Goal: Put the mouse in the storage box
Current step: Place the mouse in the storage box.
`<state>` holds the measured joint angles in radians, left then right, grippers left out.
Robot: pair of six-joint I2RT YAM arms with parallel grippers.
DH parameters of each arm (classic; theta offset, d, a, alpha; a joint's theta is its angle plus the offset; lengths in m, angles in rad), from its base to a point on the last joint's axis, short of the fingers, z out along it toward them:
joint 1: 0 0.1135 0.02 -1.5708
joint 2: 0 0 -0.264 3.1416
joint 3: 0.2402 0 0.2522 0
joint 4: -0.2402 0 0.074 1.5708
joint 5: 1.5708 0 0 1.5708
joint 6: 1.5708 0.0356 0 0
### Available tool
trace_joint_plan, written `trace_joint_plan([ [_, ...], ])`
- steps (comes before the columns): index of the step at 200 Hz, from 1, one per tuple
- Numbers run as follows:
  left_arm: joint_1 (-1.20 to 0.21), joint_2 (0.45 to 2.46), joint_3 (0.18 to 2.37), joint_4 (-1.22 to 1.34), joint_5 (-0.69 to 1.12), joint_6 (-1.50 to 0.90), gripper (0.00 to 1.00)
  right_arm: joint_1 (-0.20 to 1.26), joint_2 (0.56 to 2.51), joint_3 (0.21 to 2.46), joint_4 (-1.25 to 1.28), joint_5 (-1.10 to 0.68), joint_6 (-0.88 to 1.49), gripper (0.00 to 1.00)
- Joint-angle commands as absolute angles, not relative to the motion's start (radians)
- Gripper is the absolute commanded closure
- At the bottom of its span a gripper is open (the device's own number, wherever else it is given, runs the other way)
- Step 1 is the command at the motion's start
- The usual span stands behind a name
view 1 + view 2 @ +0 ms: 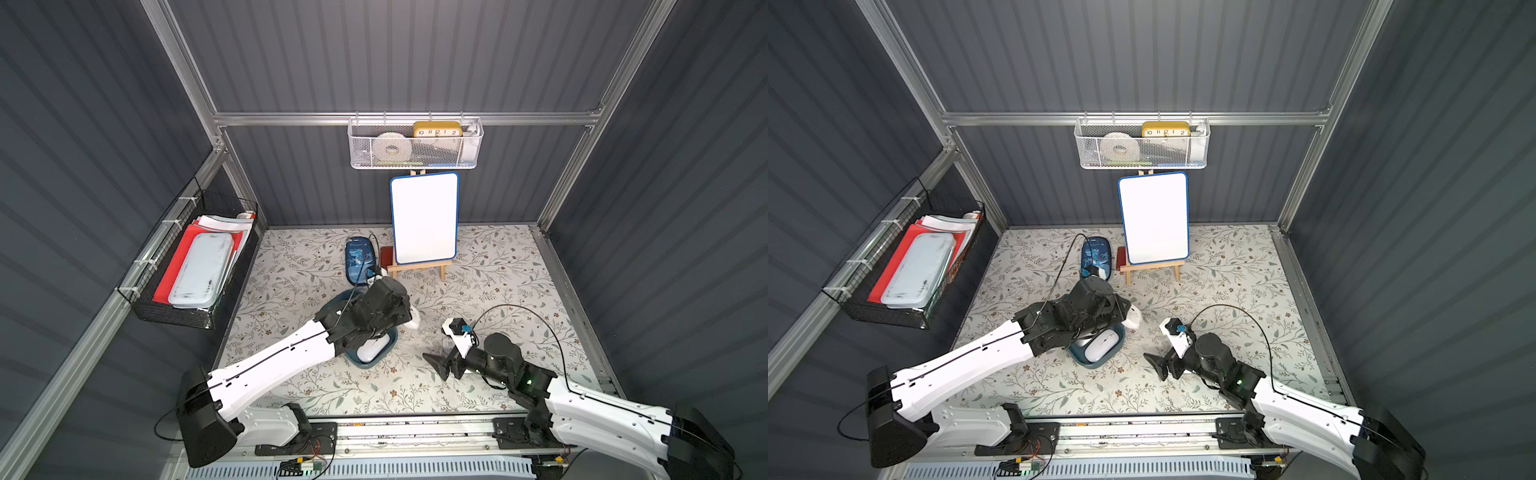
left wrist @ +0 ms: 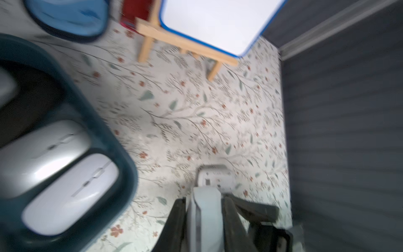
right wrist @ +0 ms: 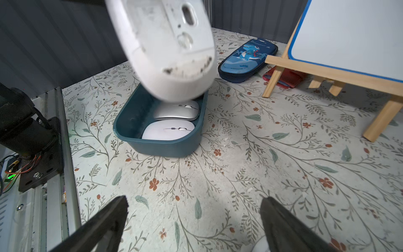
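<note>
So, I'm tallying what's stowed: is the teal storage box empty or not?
Not empty. At least three mice lie flat inside the storage box: a silver mouse, a white mouse and a black-and-grey mouse, side by side.

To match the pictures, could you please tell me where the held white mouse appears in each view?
Top view: white mouse at the storage box's right edge.
Top view: mouse, same place.
Left wrist: mouse clamped in the left tool.
Right wrist: mouse overlapping the box.
Shared landmark: whiteboard.
</note>
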<state>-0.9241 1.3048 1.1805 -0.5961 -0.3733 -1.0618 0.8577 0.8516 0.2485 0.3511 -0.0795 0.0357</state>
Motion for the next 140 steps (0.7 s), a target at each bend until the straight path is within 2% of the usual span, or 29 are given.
trace_joint_plan([
  [1, -0.865, 1.405, 1.197, -0.939, -0.587, -1.199, 1.0, 0.856, 0.854, 0.247, 0.373, -0.061, 0.043, 0.01],
  [35, -0.838, 1.594, 1.238, -1.119, -0.679, -1.317, 1.0, 0.856, 0.856, 0.247, 0.373, -0.059, 0.044, 0.01],
  [56, -0.83, 1.672, 1.23, -1.121, -0.689, -1.325, 1.0, 0.856, 0.856, 0.247, 0.372, -0.059, 0.044, 0.01],
  [140, -0.781, 1.77, 1.193, -1.123, -0.753, -1.319, 1.0, 0.856, 0.866, 0.252, 0.373, -0.057, 0.046, 0.01],
])
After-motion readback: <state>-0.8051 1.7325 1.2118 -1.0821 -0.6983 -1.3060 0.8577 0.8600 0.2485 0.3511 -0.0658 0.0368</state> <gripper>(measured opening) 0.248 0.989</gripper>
